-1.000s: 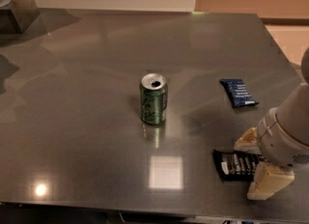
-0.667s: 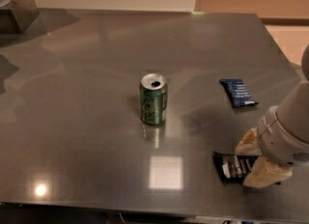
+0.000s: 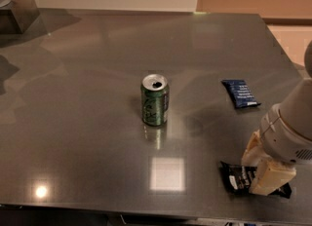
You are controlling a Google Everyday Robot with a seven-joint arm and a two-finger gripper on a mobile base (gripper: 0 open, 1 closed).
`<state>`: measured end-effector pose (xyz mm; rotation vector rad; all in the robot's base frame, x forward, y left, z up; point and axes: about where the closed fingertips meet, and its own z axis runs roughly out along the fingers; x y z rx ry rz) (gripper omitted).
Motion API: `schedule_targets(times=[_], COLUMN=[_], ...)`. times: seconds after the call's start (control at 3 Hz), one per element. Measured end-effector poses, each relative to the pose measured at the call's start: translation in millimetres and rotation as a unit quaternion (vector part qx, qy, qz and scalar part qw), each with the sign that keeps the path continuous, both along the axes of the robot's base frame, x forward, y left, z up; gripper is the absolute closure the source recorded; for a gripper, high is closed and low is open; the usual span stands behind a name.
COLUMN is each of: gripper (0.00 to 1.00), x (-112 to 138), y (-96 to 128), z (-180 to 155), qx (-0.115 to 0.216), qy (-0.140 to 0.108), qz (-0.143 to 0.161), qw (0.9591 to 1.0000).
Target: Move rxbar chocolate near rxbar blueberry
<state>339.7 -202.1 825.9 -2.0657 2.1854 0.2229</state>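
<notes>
— Any writing you can read?
— None. The grey table (image 3: pixel 97 122) fills most of the frame, glossy, with a square glare patch low in the middle; a pale wall runs along the top (tan toward the upper right).
— And the arm?
— The white arm (image 3: pixel 292 127) comes in from the right edge, angled down. Its gripper (image 3: pixel 257 174) sits at the lower right, cream fingers (image 3: pixel 270 177) pinching the rxbar chocolate (image 3: pixel 234 177) across its width.
— The can?
— A green can (image 3: pixel 155 99), upright at centre, tab opened, brand illegible.
— The bars?
— The black bar lies flat, white lettering too small to read. The rxbar blueberry (image 3: pixel 240 93) lies above it, right of centre, apart.
</notes>
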Motion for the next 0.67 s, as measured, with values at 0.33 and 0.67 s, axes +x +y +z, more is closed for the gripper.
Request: schedule_targets(times=[0.33,0.67], gripper=[1.0,1.0], x=[21.9,58.5], y=[-6.1,-23.9], z=[14.9,32.1], qx=[-0.009,-0.016], qy=[-0.016,-0.029], qz=[-0.03,-0.078], qw=[0.9994,0.9964])
